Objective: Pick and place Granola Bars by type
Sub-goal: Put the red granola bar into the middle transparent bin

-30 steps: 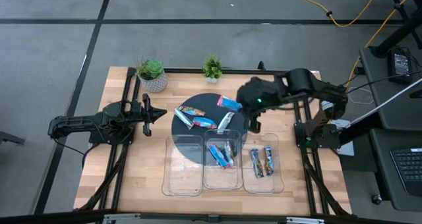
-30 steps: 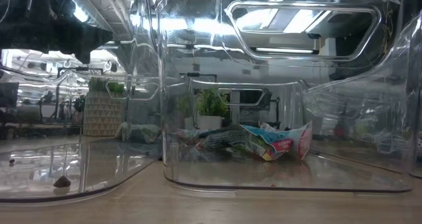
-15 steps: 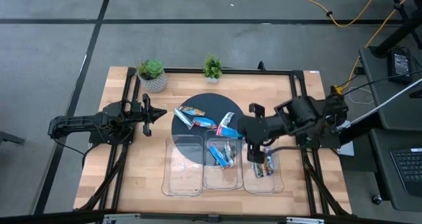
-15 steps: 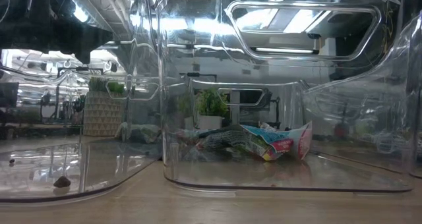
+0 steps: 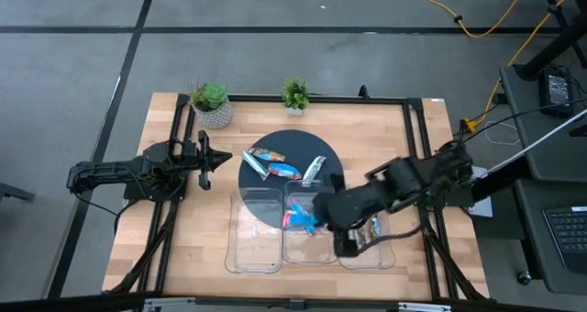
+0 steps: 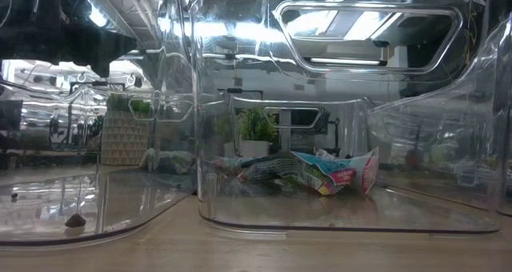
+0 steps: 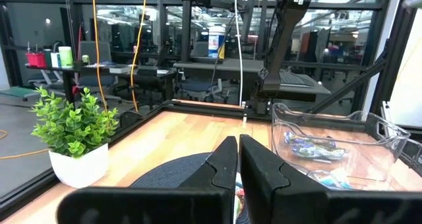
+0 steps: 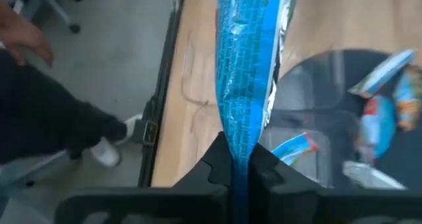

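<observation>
Four granola bars lie on the dark round mat [image 5: 275, 145]: two blue ones [image 5: 260, 162] [image 5: 285, 172] and two silvery ones [image 5: 314, 169]. More bars lie in the middle clear tray [image 6: 332, 173] and the right tray [image 5: 371, 228]. My right gripper [image 5: 318, 217] hangs over the middle tray [image 5: 305, 250], shut on a bright blue bar [image 8: 247, 66]. My left gripper [image 5: 209, 158] waits shut left of the mat, with its fingers [image 7: 225, 163] together. My right gripper pinches the blue bar by one end [image 8: 238, 150] between its two fingers [image 8: 216, 166]. The rest of the bar sticks out past the fingertips. In the high view the bar [image 5: 299, 221] is lifted clear above the middle tray.
The left clear tray [image 5: 254, 253] stands beside the middle one, near the table's near edge. Two potted plants [image 5: 211, 101] [image 5: 294, 94] stand at the far edge. A person's dark trouser leg and shoe [image 8: 59, 128] show on the floor beyond the table.
My right gripper has carried the blue bar from over the far right part of the mat toward the table's near edge and somewhat left. It now hangs over the middle tray. The arm has swung high across the right tray.
</observation>
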`<state>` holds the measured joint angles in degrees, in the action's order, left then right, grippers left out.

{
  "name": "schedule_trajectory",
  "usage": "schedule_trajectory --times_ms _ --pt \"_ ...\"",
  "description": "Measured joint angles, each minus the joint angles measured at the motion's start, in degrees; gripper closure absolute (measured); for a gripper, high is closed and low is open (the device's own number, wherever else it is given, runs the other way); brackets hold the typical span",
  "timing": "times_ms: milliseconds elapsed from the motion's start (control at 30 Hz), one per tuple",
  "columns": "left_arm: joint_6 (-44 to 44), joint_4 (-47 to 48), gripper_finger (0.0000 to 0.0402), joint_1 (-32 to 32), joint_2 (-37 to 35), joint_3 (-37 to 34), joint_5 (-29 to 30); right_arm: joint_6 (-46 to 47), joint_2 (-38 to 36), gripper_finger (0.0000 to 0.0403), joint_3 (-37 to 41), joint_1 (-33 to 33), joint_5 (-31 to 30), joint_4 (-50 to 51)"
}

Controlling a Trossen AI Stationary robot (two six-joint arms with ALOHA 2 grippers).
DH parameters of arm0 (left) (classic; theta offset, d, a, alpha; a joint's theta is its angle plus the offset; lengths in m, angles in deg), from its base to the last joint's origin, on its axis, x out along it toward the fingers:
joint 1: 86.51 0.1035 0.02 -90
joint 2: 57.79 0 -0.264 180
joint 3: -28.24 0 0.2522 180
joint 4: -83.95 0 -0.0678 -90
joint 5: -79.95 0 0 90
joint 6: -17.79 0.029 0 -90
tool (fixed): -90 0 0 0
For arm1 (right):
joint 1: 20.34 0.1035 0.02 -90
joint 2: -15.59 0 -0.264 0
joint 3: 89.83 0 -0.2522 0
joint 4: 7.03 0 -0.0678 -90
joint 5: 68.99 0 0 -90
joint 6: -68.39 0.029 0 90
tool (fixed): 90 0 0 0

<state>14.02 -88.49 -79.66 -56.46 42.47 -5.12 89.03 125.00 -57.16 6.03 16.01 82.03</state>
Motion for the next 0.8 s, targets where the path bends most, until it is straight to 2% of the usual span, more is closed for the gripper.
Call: schedule_trajectory --times_ms 267,400,567,800 --pt "0.0 0.02 0.0392 0.01 0.02 0.01 -0.02 -1.59 6.55 0.0389 0.02 1.03 1.66 1.42" --pt "0.0 0.02 0.0389 0.0 0.02 0.0 -0.02 -1.45 11.36 0.0389 0.02 0.4 -1.31 5.49" --pt "0.0 0.02 0.0392 0.02 0.02 0.0 -0.02 -3.11 18.34 0.0381 0.02 0.04 -1.19 10.72" --pt "-0.02 0.02 0.039 0.01 0.0 0.0 -0.02 -3.6 22.17 0.0389 0.02 0.09 -0.96 11.69"
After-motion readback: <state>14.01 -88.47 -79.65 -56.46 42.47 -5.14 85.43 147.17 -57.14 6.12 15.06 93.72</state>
